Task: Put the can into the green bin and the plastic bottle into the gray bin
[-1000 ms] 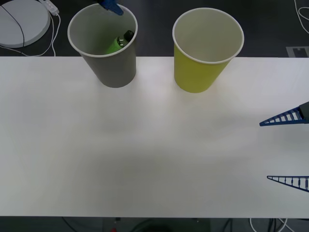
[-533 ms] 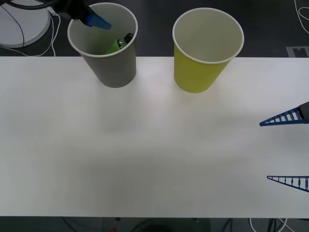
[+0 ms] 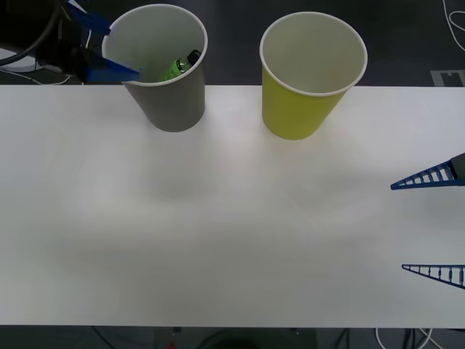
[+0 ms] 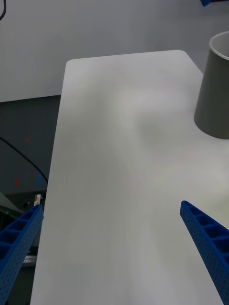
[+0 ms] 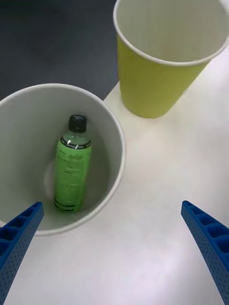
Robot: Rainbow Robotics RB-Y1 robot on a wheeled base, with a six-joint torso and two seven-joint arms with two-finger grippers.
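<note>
Lying inside the gray tapered paper cup (image 3: 166, 80), leaned on its wall: small clear bottle of green liquid (image 5: 72, 170) | left gripper (image 3: 102, 49) being held spread, empty, beside its rim | yellow-green paper cup (image 3: 305, 94) nearby | right gripper (image 3: 434, 225) being held open, empty, over white table (image 3: 232, 218)

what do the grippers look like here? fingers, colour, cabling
Both grippers have two blue fingers, long tapering wedges with a ribbed lattice of open cells. The right gripper shows them at the table's right edge. The left gripper sits on a black arm by the gray bin, with dark cable looping beside it.
</note>
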